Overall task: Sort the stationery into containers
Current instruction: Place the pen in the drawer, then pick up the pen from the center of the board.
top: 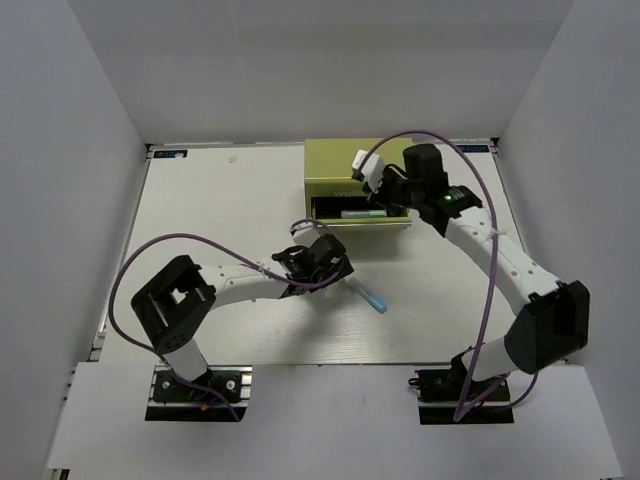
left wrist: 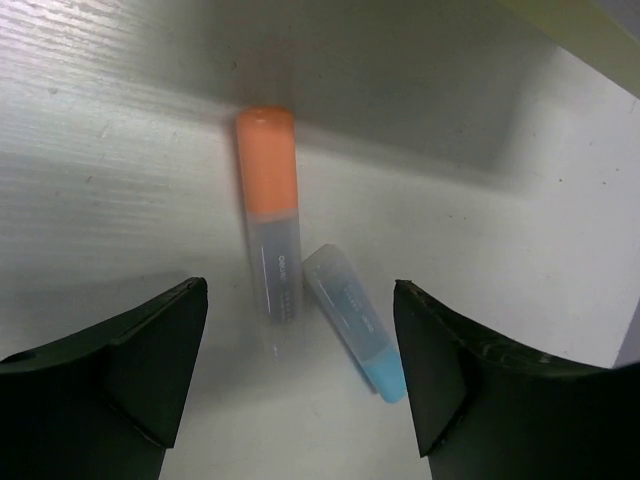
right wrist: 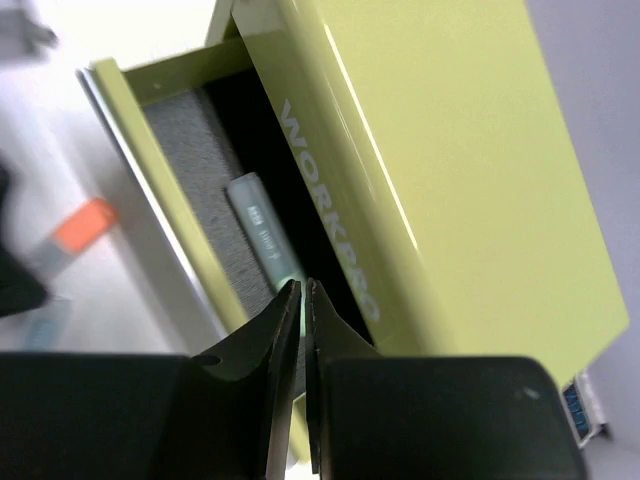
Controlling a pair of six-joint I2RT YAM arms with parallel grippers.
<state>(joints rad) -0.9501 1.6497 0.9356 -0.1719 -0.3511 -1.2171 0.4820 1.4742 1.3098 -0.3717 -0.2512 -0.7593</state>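
Note:
The olive-green chest (top: 345, 168) stands at the back of the table with its drawer (top: 330, 222) pulled out. A teal pen (right wrist: 260, 235) lies inside the drawer (right wrist: 185, 150) on grey lining. My right gripper (right wrist: 302, 287) hangs just above that pen, jaws shut with only a thin slit and nothing between them. On the table, an orange-tipped pen (left wrist: 270, 225) and a light blue pen (left wrist: 355, 322) lie side by side. My left gripper (left wrist: 300, 285) hovers over them, open, with both pens between its fingers and apart from them. The light blue pen (top: 370, 297) also shows from above.
White walls close in the table on the left, back and right. The right arm (top: 500, 260) reaches across the right side toward the chest (right wrist: 450, 150). The left arm (top: 230, 290) lies across the middle left of the table.

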